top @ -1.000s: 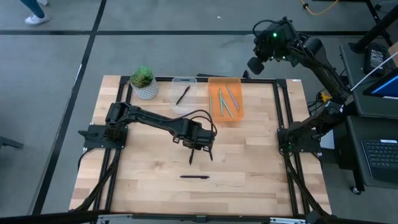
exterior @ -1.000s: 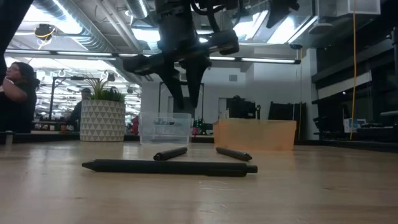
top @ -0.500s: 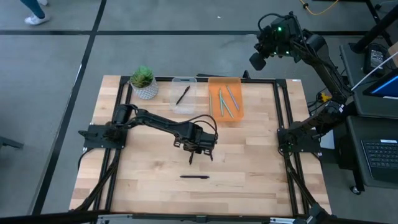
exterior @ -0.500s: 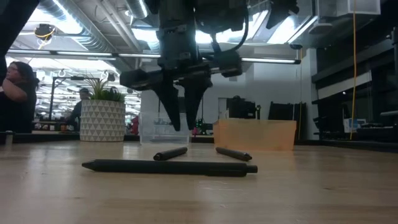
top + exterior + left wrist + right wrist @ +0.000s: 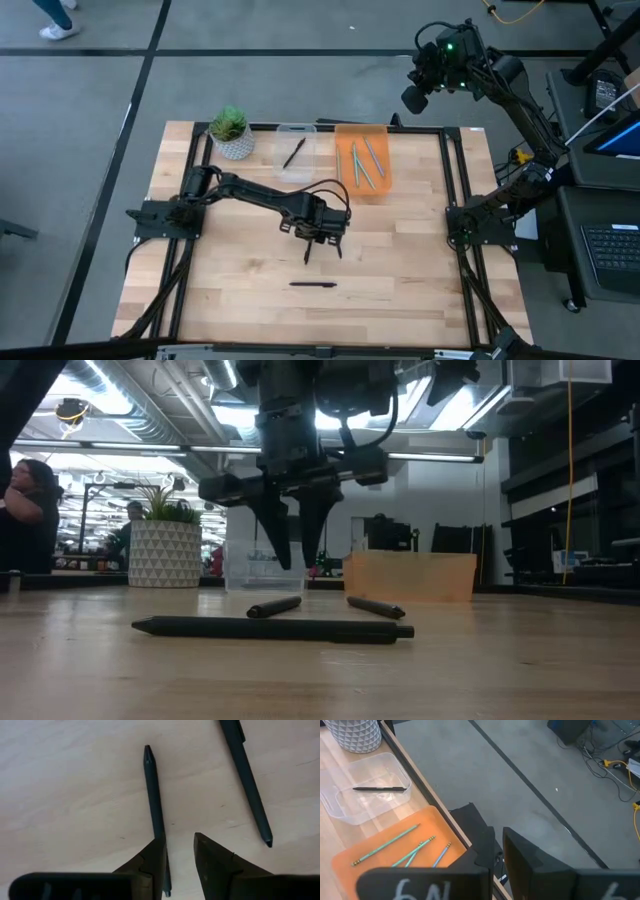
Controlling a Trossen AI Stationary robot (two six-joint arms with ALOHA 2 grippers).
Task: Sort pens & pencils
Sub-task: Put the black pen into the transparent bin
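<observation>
My left gripper [image 5: 318, 230] [image 5: 290, 565] [image 5: 180, 852] hangs open over the table's middle, fingers pointing down, just above two black pens. One pen [image 5: 308, 250] [image 5: 154, 795] runs under one finger's tip; the other [image 5: 339, 246] [image 5: 245, 775] lies beside it. A third black pen [image 5: 313, 284] [image 5: 270, 627] lies flat nearer the near edge. Another black pen [image 5: 293, 153] [image 5: 377, 789] lies in the clear bin [image 5: 283, 170] [image 5: 350, 815]. Teal pencils [image 5: 362, 160] [image 5: 385, 845] lie in the orange tray [image 5: 378, 185] [image 5: 435, 820]. My right gripper [image 5: 498, 832] is raised beyond the far right corner, shut.
A potted plant [image 5: 230, 130] [image 5: 165, 550] stands at the far left next to the clear bin. A dark frame runs along the table's sides. Bare wood lies left and right of the pens. A person shows in the room at the low view's left.
My left gripper has come down toward the two black pens at the table's middle, and is still moving slowly above them. My right arm has barely moved. The pens have not moved.
</observation>
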